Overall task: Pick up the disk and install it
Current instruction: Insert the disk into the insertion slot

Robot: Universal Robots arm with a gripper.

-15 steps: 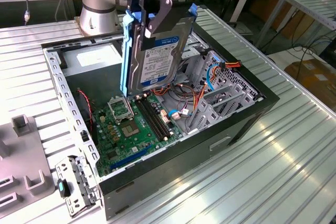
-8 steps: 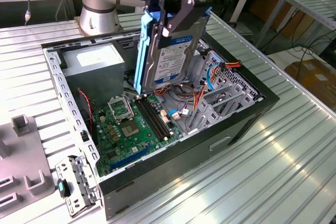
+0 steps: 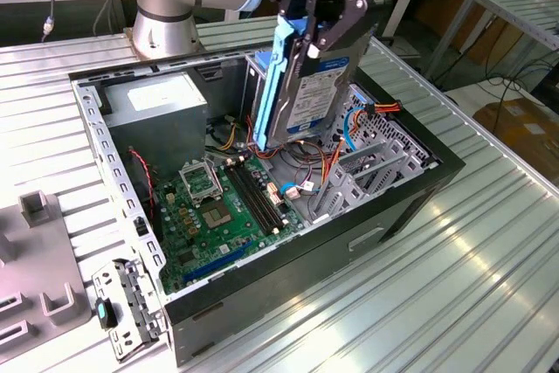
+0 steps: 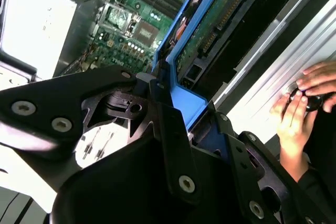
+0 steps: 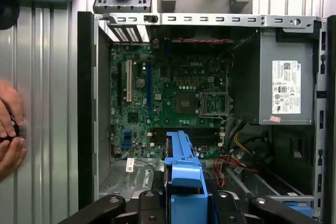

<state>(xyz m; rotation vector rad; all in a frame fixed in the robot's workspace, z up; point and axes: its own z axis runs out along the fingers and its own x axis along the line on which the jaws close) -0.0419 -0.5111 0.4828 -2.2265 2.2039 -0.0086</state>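
gripper [image 3: 316,34] closed on the disk [image 3: 307,93], fingers clamped across its upper end. the pinch falls on the blue side rails [image 3: 284,76]. in the second wrist view my black fingers [image 4: 168,124] bracket the blue rail end, and the disk's green circuit side [image 4: 212,24] runs away from them.

the disk hangs on end, slightly tilted, label side toward the exterior view's right. it is over the open computer case [image 3: 118,181], between the power supply [image 3: 162,107] and the drive cage [image 3: 384,159]. its lower edge sits above the strip where the motherboard [image 3: 210,216] meets the loose red and yellow wires [image 3: 327,168]. cannot tell if that edge touches anything.

first wrist view looks straight down past the blue rail [image 5: 182,174] onto the motherboard [image 5: 173,98].

case lies on its side on the ribbed metal table [image 3: 437,303]. a person's hands [image 5: 8,129] rest on the table just outside the case wall, curled around a small dark object [image 4: 310,100].
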